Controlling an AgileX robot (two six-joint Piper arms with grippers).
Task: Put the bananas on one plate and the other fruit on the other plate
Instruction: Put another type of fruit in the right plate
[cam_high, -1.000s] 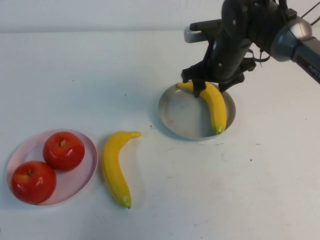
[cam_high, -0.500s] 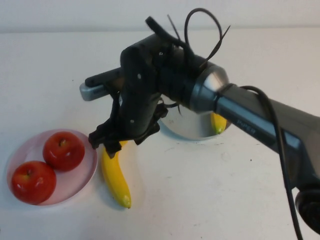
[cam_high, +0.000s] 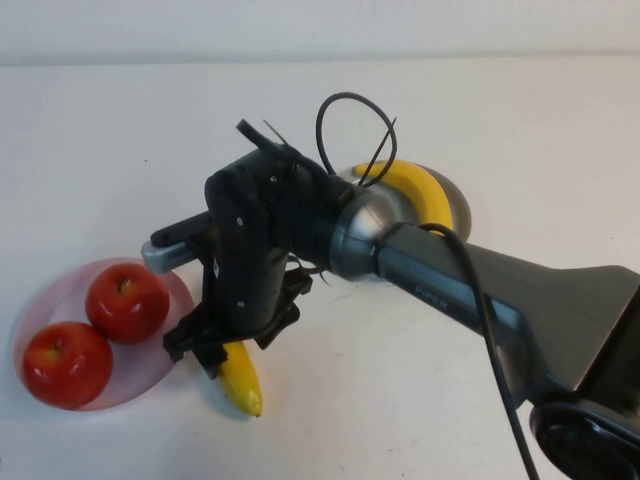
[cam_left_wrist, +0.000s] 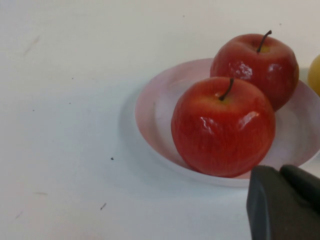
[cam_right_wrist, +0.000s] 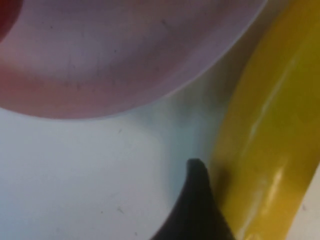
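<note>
My right gripper is open and low over the loose banana, a finger on each side of it, just right of the pale pink plate. Most of that banana is hidden under the gripper. In the right wrist view one of the fingers lies against the banana. The other banana lies on the grey-blue plate, its lower end hidden by my arm. Two red apples sit on the pink plate. My left gripper is shut and empty beside the pink plate.
My right arm stretches across the table's middle from the lower right, with a looped black cable above it. The white table is bare at the back left.
My right gripper left the first banana on the grey-blue plate, swung left across the table and has come down over the second banana beside the pink plate.
</note>
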